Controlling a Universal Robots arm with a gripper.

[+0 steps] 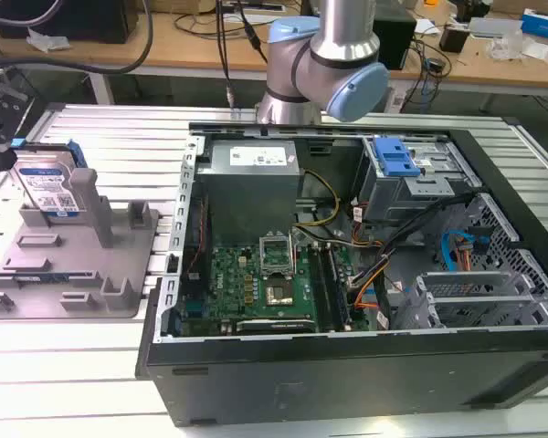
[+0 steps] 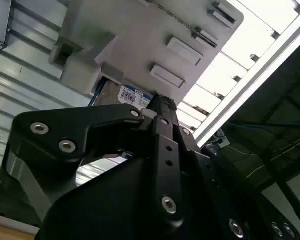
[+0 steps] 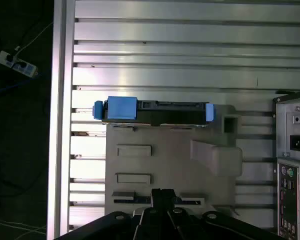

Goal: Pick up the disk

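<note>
The disk [image 1: 47, 187] stands on edge in a slot at the far end of the grey fixture [image 1: 73, 274], on the exterior view's left, its white-and-blue label facing out. In the first wrist view I look down on the disk's thin top edge [image 3: 155, 112], with blue rails at both ends. My gripper [image 3: 162, 194] hangs close to the disk but apart from it, its two black fingertips pressed together with nothing between them. The second wrist view shows the black fingers [image 2: 160, 107] pointing toward the disk's label [image 2: 132, 96] behind a fixture post.
An open computer case [image 1: 347, 274] with motherboard, cables and a blue-latched drive cage [image 1: 397, 162] lies on the ribbed aluminium table [image 1: 119, 137], right of the fixture. Its rear panel [image 3: 295, 150] is close beside the fixture. The table's edge [image 3: 62, 125] runs near the disk.
</note>
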